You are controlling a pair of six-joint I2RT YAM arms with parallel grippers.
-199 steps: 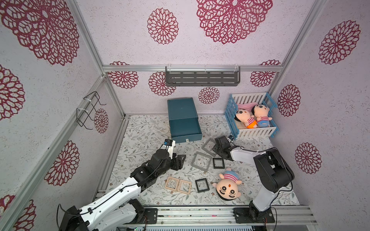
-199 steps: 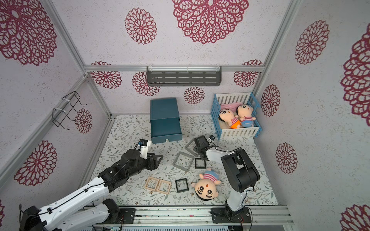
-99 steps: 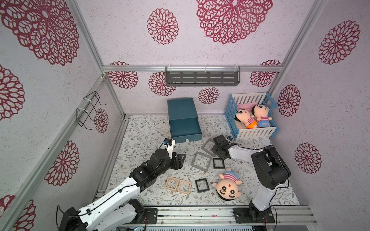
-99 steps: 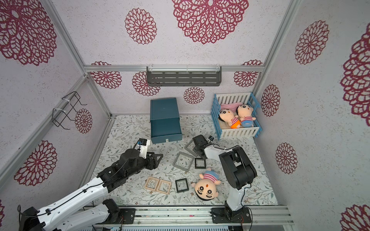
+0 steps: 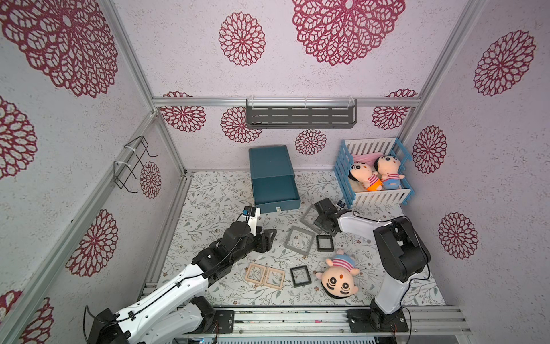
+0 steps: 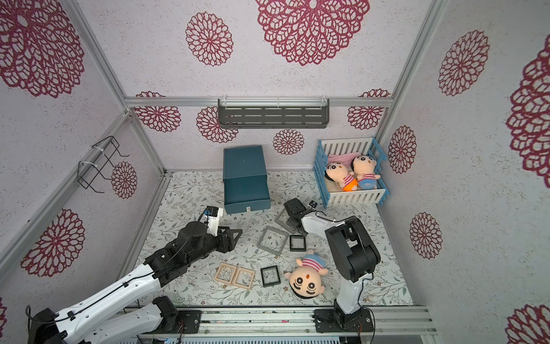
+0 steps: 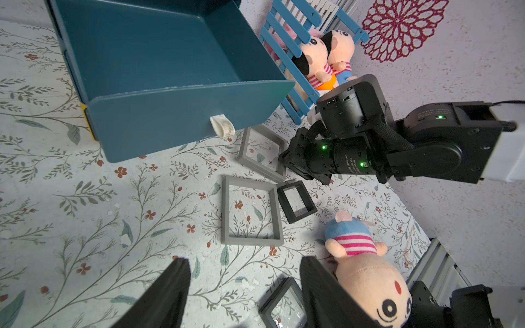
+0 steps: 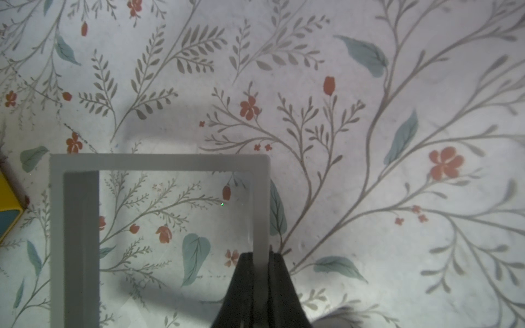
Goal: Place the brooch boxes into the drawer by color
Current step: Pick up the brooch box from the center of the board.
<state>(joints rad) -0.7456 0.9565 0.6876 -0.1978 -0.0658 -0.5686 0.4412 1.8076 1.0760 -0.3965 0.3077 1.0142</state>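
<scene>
- The right gripper (image 8: 260, 257) is clenched on one side rail of a grey brooch box (image 8: 159, 162). Its black fingers (image 8: 244, 284) press that rail from both sides.
- From the pinched rail the box spreads away toward the drawer (image 5: 285, 205). The drawer's open front lies just past the box's opposite rail.
- The coming move is therefore probably a lift and a short carry in that direction, and the right arm already has the box for it.
- The box is still on the table (image 5: 214, 208).
- The left gripper (image 7: 243, 259) is released and holds nothing. The second grey brooch box (image 5: 300, 241) lies flat just ahead of it.
- Compared with one second ago, the right jaws have come together on the rail and the right arm has shifted a little toward the drawer. The left arm and the other boxes are where they were.
</scene>
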